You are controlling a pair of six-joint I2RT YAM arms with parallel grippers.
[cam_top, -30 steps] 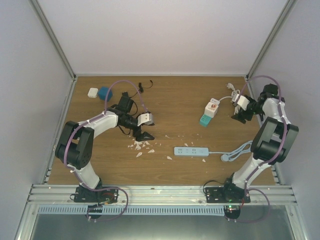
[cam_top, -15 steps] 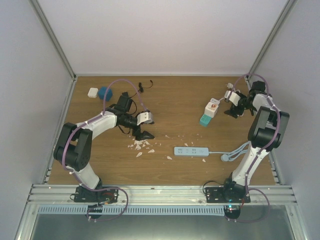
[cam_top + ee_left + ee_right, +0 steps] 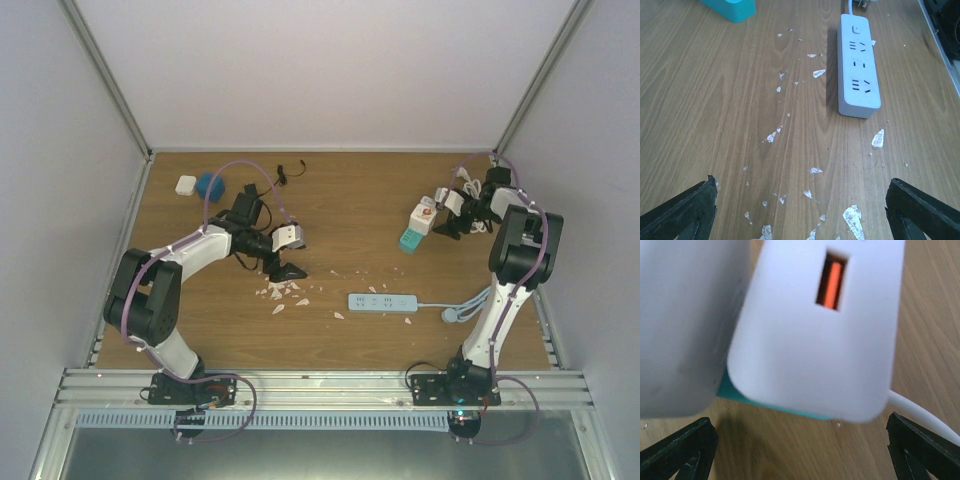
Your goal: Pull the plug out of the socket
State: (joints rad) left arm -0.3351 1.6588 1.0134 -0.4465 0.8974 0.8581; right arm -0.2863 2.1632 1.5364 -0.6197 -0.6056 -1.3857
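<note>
My right gripper [image 3: 800, 452] is standing wide open, gripping nothing. I'm seeing the white plug [image 3: 815, 340] just ahead of its fingertips, sitting on the teal socket [image 3: 775, 407]. My left gripper [image 3: 800, 212] is gaping too, empty.

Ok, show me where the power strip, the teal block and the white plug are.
power strip [image 3: 859, 64]: left wrist view, top face at the middle socket.
teal block [image 3: 410, 241]: top external view, middle of its upper face.
white plug [image 3: 815, 345]: right wrist view, bare white body below the orange slot.

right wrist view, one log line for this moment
right gripper: open, facing white plug | white plug: on teal socket, ungripped | left gripper: open, above table
</note>
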